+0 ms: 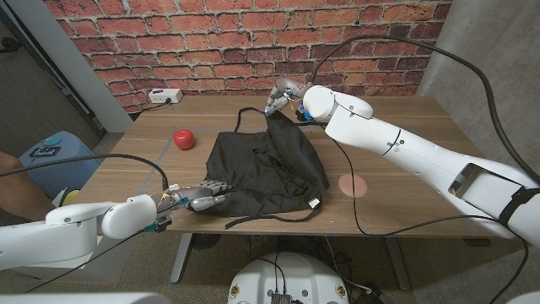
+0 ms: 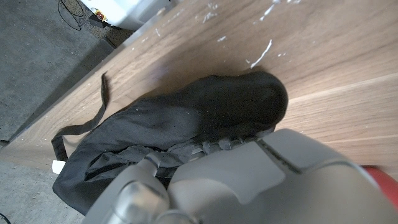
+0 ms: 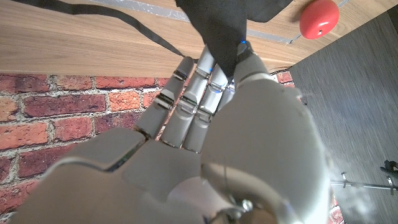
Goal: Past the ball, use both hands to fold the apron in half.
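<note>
Head view: black fabric apron (image 1: 266, 169) lies rumpled mid wooden desk (image 1: 405, 135), straps trailing off its near edge. Right robot hand (image 1: 283, 100) at apron's far corner, near the brick wall, pinching the cloth there. Left robot hand (image 1: 202, 197) at apron's near-left corner, fingers on the fabric edge. Small red round ball (image 1: 184, 138) sits on desk left of apron, apart from it. White power strip (image 1: 164, 96) at far-left desk edge; pink round mark (image 1: 353, 186) on desk right of apron.

Left wrist view: left robot hand (image 2: 249, 180) w/ fingers open against bunched apron (image 2: 205, 112), not gripping it; strap (image 2: 81, 127) loops over the wood.

Right wrist view: right robot hand (image 3: 205, 137) holds a fold of apron (image 3: 224, 25) betw. fingers; ball (image 3: 319, 17) beyond.
</note>
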Controlling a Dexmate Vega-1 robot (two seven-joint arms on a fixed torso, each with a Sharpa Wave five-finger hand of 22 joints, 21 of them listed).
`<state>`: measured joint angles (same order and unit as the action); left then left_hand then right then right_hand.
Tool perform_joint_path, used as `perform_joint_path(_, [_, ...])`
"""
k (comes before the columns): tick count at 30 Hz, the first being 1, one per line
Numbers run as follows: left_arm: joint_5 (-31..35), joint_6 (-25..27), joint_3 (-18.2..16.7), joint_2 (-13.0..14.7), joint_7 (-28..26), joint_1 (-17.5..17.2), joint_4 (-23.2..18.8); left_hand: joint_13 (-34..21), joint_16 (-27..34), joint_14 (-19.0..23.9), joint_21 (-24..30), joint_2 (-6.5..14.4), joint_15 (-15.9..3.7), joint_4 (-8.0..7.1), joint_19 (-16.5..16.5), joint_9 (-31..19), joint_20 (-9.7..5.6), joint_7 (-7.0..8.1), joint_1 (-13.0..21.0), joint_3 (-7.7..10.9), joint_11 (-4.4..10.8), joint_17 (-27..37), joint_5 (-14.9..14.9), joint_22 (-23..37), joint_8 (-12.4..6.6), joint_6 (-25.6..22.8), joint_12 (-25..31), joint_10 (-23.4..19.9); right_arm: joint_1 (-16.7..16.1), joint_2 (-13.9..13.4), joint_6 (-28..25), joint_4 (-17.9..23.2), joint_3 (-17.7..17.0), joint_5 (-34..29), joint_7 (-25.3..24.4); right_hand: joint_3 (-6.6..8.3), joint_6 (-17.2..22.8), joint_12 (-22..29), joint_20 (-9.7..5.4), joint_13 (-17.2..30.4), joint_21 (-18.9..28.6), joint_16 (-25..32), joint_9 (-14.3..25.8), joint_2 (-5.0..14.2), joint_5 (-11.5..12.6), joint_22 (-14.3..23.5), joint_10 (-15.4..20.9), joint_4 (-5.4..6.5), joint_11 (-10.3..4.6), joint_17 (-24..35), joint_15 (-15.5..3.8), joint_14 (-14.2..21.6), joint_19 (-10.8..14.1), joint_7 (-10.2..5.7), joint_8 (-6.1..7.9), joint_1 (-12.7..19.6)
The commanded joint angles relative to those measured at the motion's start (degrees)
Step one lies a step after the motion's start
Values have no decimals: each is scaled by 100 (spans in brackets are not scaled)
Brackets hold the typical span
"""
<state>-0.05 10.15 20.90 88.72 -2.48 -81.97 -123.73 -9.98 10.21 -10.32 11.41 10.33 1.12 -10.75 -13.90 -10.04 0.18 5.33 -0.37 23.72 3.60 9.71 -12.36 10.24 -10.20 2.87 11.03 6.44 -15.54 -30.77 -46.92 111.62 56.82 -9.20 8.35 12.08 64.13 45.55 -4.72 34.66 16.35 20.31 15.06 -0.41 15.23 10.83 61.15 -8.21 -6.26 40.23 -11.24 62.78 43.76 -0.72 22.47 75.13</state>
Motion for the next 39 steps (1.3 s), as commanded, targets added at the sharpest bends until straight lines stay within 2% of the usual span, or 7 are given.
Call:
perform_joint_path(1, [-11, 132, -980, 26, -126, -826, -143, -24, 22, -237, -8, -2, 36, 3, -535, -17, 365, -5, 50, 51, -27, 27, -16, -12, -35, -24, 23, -18, 80, 100, 46, -129, 33, 47, 47, -15, 15, -11, 49, 27, 33, -52, 21, 21, -16, 8, 31, -4, 38, 39, -253, 48, 31, 51, 17, 57])
perform_joint_path(4, [-18, 129, -1115, 26, -148, -938, -151, -24, 23, -234, -9, -3, 35, 5, -535, -17, 366, -6, 53, 59, -18, 26, -15, -12, -35, -25, 22, -16, 68, 113, 25, -132, 27, 49, 16, -22, 14, -8, 51, 39, 33, -66, 25, 27, -18, 8, 31, -2, 39, 53, -253, 49, 28, 43, 16, 61])
perform_joint_path(12, [-46, 140, -1209, 26, -151, -1008, -160, -24, 24, -226, -9, -5, 35, 10, -530, -16, 365, -14, 59, 79, -24, 25, -12, -13, -34, -24, 21, -16, 63, 127, 120, -162, 26, 68, -4, -39, 12, -19, 52, 46, 36, -101, 36, 35, -24, 9, 21, -5, 52, 86, -248, 57, 30, 54, 16, 75])
perform_joint_path(22, [-59, 162, -1154, 26, -96, -955, -166, -23, 23, -222, -11, -8, 32, 15, -529, -16, 365, -7, 66, 100, -21, 23, -8, -13, -33, -22, 19, -11, 88, 227, 177, -126, 60, 82, -1, -54, 13, -30, 74, 38, 55, -147, 33, 39, -30, 9, 49, -10, 53, 110, -245, 99, 69, 65, 6, 95])
perform_joint_path(32, [-33, 126, -778, 26, -28, -562, -155, -23, 21, -220, -13, -10, 39, 19, -532, -15, 367, -6, 71, 123, -27, 22, -4, -14, -33, -22, 19, -13, 125, 321, 188, -79, 102, 115, 32, -71, 14, -50, 82, 37, 71, -193, 40, 41, -37, 8, 48, -14, 48, 131, -234, 152, 102, 70, 0, 113])
perform_joint_path(34, [-37, 103, -696, 26, -24, -475, -145, -23, 20, -221, -13, -11, 34, 19, -530, -15, 369, -10, 72, 126, -22, 22, -3, -14, -33, -21, 18, -11, 137, 355, 191, -78, 109, 117, 24, -74, 11, -64, 25, 18, 68, -208, 45, 42, -39, 8, 51, -15, 45, 136, -237, 154, 94, 70, -1, 117])
perform_joint_path(39, [-34, 63, -490, 26, -10, -254, -125, -23, 20, -219, -14, -11, 35, 20, -532, -15, 369, -7, 74, 138, -25, 22, -1, -14, -32, -18, 18, -11, 189, 465, 244, -149, 162, 134, 35, -83, 12, -63, 1, 39, 69, -235, 51, 53, -44, 9, 47, -9, 38, 152, -240, 167, 92, 78, -3, 118])
